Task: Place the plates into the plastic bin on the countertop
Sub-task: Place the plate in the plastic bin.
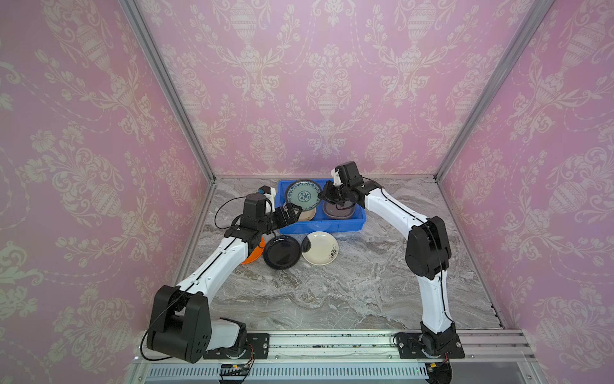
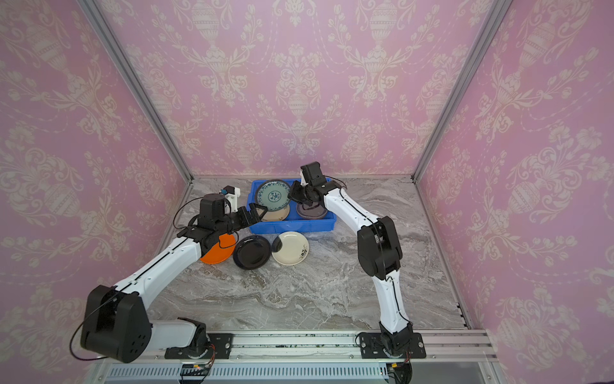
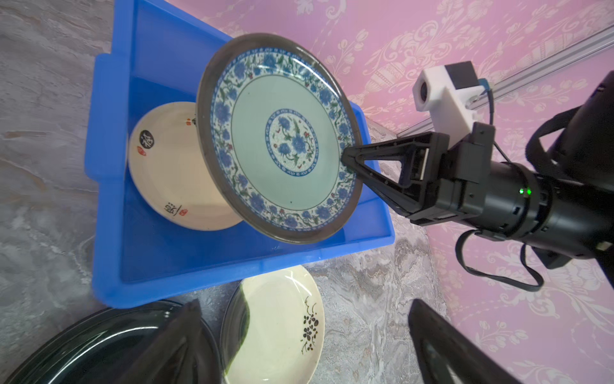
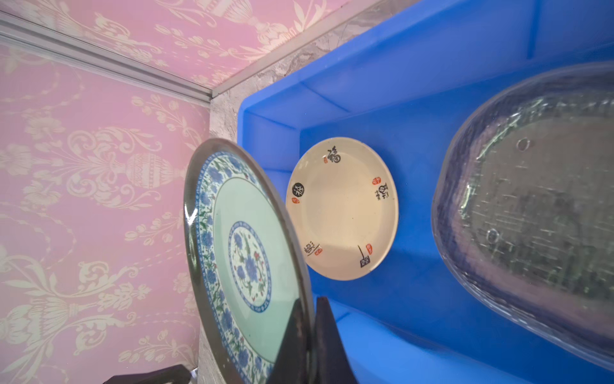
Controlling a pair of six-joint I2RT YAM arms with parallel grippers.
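1. The right gripper (image 3: 345, 158) is clamped on the rim of the blue plate (image 3: 282, 139). It holds the plate steeply tilted over the left half of the bin (image 1: 325, 226), above the lettered plate (image 4: 342, 209). The grip covers only a sliver of rim, so the plate's weight could make it pivot or slide out of the jaws.
2. If the plate is let go at this height and tilt, it would likely strike the lettered plate edge-first. That could chip either one, or leave the blue plate propped against the bin wall instead of lying flat.
3. A glass plate (image 4: 531, 206) fills the bin's right half, directly below the right wrist. A steep descent could press the wrist or the blue plate's edge against it.
4. The left gripper (image 1: 294, 212) stands wide open and empty, just beside the bin's near-left corner and near the blue plate. Any swing of the plate, or a careless move by either arm, could bring the two together or shove the bin across the counter (image 1: 332, 299).
5. The orange plate (image 2: 217, 252), black plate (image 1: 281, 252) and flowered plate (image 1: 320, 248) wait on the counter just in front of the bin. The black and flowered plates lie edge to edge, and whether they overlap is unclear. Lifting one could drag its neighbour, and their low rims may skid away from closing jaws.
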